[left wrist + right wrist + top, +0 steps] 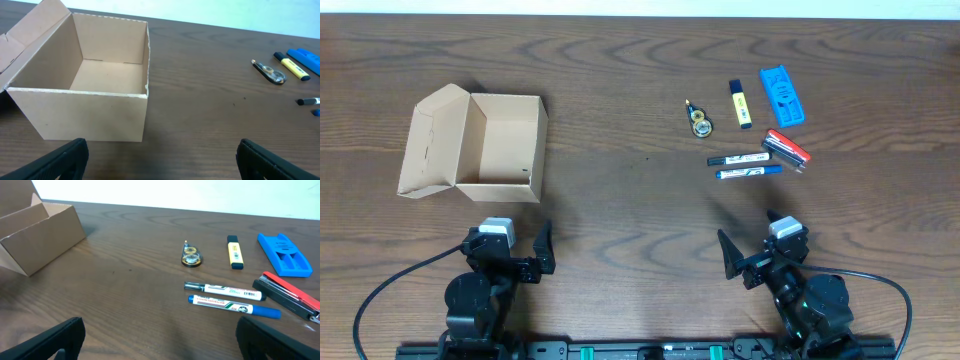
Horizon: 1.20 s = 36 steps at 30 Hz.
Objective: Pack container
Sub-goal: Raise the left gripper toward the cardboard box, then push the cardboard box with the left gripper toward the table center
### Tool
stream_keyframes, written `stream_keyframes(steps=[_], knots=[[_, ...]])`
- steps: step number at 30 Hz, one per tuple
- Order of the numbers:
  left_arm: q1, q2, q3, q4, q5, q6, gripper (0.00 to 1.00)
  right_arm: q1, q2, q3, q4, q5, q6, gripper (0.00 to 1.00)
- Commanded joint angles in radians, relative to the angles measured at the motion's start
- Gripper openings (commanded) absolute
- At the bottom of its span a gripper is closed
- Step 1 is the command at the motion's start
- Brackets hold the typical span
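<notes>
The left fingers (60,159) are spread wide and hold nothing, and the right fingers (50,340) are also spread wide with nothing between them; in both wrist views only their dark tips show at the lower corners. The left wrist view looks into the container (80,112) and shows that its inside is bare, while the right wrist view sees an outer wall and part of the inside of the container (45,235). The overhead view shows the flap lid folded open to the left, and the container (510,145) toward the far left corner of the surface (620,220). Toward the far right corner lie a small tape dispenser (698,120), a yellow highlighter (740,103), a blue plastic case (783,95), a red and black stapler (787,150), a black-capped marker (738,159) and a blue-capped marker (748,172), the two markers side by side. The surface is dark brown wood grain, and a pale strip shows beyond its far edge. Both arms sit folded low at the near edge, well apart from everything, with the fingers pointing toward the far edge.
</notes>
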Motion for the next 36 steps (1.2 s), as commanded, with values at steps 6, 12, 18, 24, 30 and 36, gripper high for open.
stream_keyframes(steps=[6, 12, 18, 24, 30, 36], knots=[[0.006, -0.008, -0.022, -0.002, -0.003, 0.007, 0.95, 0.011, 0.003, -0.009, 0.002, -0.004, 0.009, 0.99], [0.006, -0.008, -0.022, -0.002, 0.003, 0.005, 0.95, 0.011, 0.003, -0.009, 0.002, -0.004, 0.009, 0.99], [0.006, -0.007, -0.021, 0.096, 0.164, -0.071, 0.95, 0.011, 0.003, -0.009, 0.002, -0.004, 0.009, 0.99], [0.006, 0.077, 0.083, 0.130, 0.149, -0.074, 0.95, 0.011, 0.003, -0.009, 0.002, -0.004, 0.009, 0.99], [0.006, 0.393, 0.314, 0.069, 0.082, 0.021, 0.95, 0.011, 0.003, -0.009, 0.002, -0.004, 0.009, 0.99], [0.006, 0.787, 0.607, -0.050, -0.032, 0.085, 0.95, 0.011, 0.003, -0.009, 0.002, -0.004, 0.009, 0.99]])
